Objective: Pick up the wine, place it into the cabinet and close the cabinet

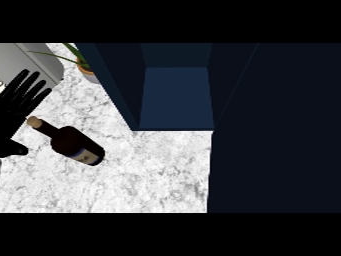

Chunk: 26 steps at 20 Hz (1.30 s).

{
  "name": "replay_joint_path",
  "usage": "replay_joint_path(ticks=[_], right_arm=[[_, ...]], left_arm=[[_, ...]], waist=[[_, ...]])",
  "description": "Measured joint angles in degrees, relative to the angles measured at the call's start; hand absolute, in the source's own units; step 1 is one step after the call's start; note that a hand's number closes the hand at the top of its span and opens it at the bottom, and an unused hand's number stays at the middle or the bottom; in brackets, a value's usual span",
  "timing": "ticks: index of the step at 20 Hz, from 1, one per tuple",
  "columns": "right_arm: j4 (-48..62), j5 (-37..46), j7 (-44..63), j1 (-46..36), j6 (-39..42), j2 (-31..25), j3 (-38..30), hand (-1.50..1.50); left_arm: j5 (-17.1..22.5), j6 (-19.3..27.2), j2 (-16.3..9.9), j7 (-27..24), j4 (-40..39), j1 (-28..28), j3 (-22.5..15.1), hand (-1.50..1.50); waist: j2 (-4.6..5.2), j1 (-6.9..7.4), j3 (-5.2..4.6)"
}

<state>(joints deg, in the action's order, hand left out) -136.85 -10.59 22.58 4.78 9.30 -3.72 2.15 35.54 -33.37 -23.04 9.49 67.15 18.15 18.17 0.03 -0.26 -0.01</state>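
Observation:
A dark wine bottle (72, 143) with a cork-coloured top stands upright on the marble counter (136, 175), seen from above, its neck toward the upper left. My left hand (9, 116) is at the left edge, just left of the bottle's neck, fingers straight and pointing up, holding nothing. The dark blue cabinet (174, 95) stands open at the centre, its interior visible, with its door (284, 130) swung out and filling the right side. My right hand is not visible.
A potted plant (84, 64) stands at the back beside the cabinet's left wall. A grey appliance (10, 60) occupies the upper left corner behind my left hand.

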Motion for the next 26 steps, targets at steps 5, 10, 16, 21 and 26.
replay_joint_path(ticks=[5, 10, 16, 21, 26], right_arm=[[-1.23, 1.21, 1.67, -0.24, -0.7, 0.73, 1.99, -1.5], [-0.35, 0.73, 0.85, -0.62, 0.06, 0.55, 0.94, -1.5], [-1.23, 2.78, 1.07, -0.31, -0.28, 1.38, 2.78, -1.5], [-1.22, 1.41, 1.96, -0.95, 0.29, 0.66, 0.91, -1.5], [-1.25, 2.66, 1.88, -0.57, 0.06, 1.55, 2.46, -1.5]], left_arm=[[-4.91, -2.75, -0.09, -5.77, -6.29, 0.3, -0.42, -1.5], [-9.53, -6.15, -0.93, -12.12, -14.95, 2.49, -0.71, -1.5], [-13.69, -7.79, -0.99, -17.8, -21.44, 3.68, -1.34, -1.5], [-17.61, -8.7, -0.71, -23.2, -28.34, 5.51, -2.15, -1.5], [-21.76, -8.79, 0.09, -28.72, -34.24, 6.4, -3.54, -1.5]], waist=[[0.01, -0.06, -0.02], [0.04, -0.16, -0.02], [0.05, -0.17, -0.01], [0.07, -0.26, -0.02], [0.15, -0.42, -0.04]])
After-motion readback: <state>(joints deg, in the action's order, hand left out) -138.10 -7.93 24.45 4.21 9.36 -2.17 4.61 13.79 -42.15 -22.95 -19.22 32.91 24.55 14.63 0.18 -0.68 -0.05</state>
